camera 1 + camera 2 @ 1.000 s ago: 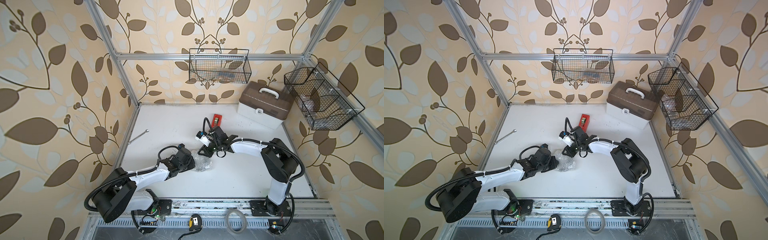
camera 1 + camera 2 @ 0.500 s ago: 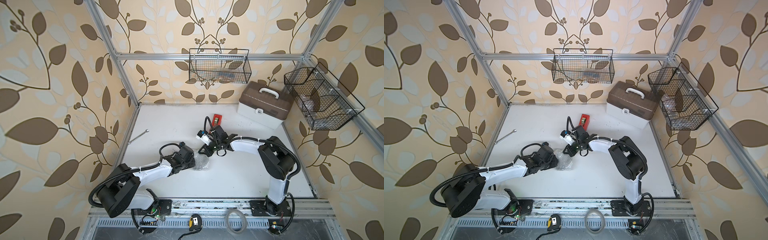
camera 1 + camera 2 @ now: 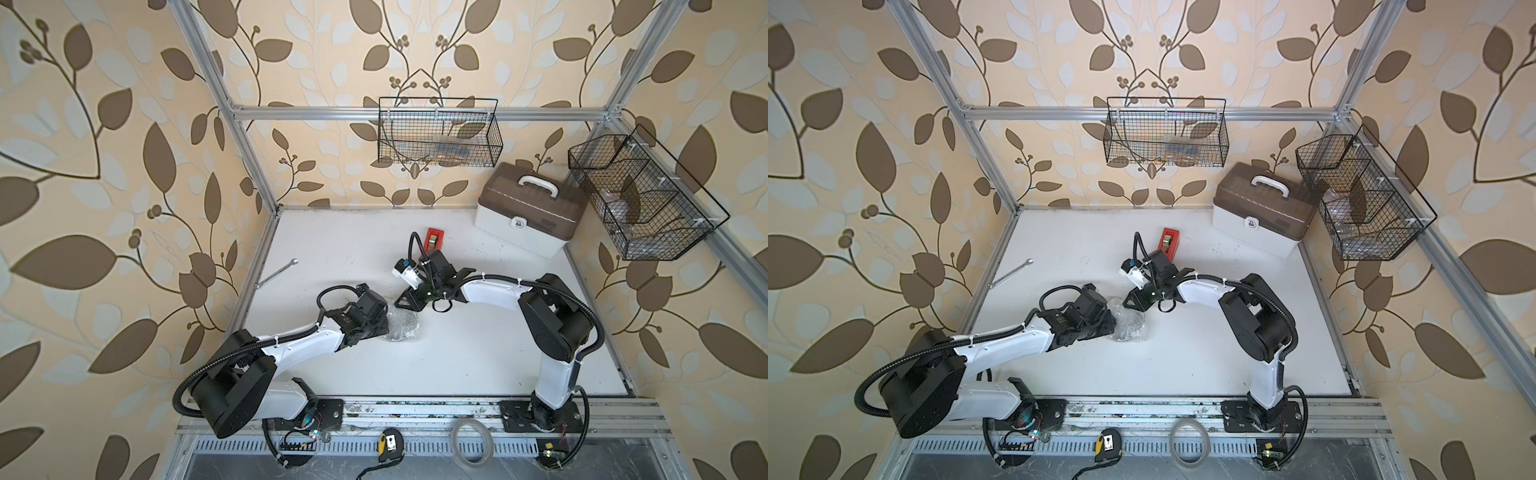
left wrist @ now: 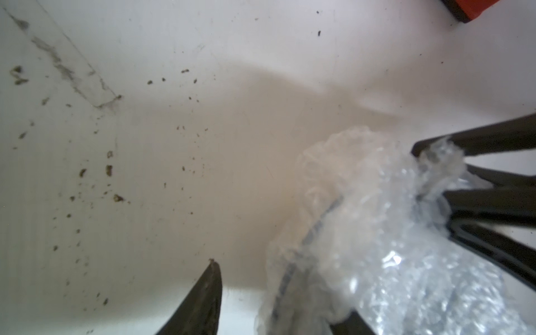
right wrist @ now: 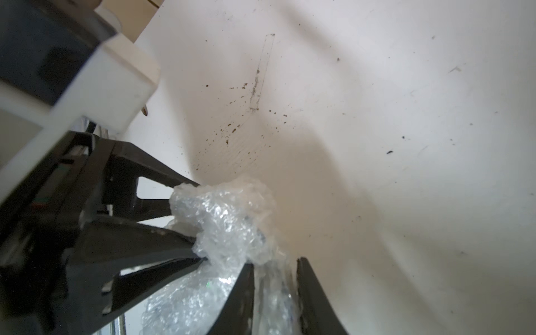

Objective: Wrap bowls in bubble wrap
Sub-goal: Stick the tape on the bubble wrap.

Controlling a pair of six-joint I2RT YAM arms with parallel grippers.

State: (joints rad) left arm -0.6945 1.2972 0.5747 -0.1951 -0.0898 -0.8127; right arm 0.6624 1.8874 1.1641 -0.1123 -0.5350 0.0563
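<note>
The bubble wrap (image 3: 401, 326) (image 3: 1128, 325) lies bunched into a small clear bundle mid-table. The bowl shows only as a dark curved rim (image 4: 314, 226) seen through the wrap. My left gripper (image 3: 384, 321) (image 4: 278, 290) is at the bundle's left side. Its jaws stand wide apart, and the wrap lies between them against one finger. My right gripper (image 3: 405, 301) (image 5: 275, 262) reaches the bundle from behind. Its fingers (image 5: 243, 293) are slightly apart, with a fold of wrap in the gap.
A red tape dispenser (image 3: 435, 240) stands behind the right gripper. A brown-lidded toolbox (image 3: 530, 208) is at the back right and a wrench (image 3: 276, 274) at the left edge. Wire baskets (image 3: 438, 137) hang on the walls. A tape ring (image 3: 473, 442) and a tape measure (image 3: 388, 442) lie on the front rail.
The left gripper's jaws have spread apart on the bundle. The right gripper closed, then parted a little. The bundle stayed where it was.
</note>
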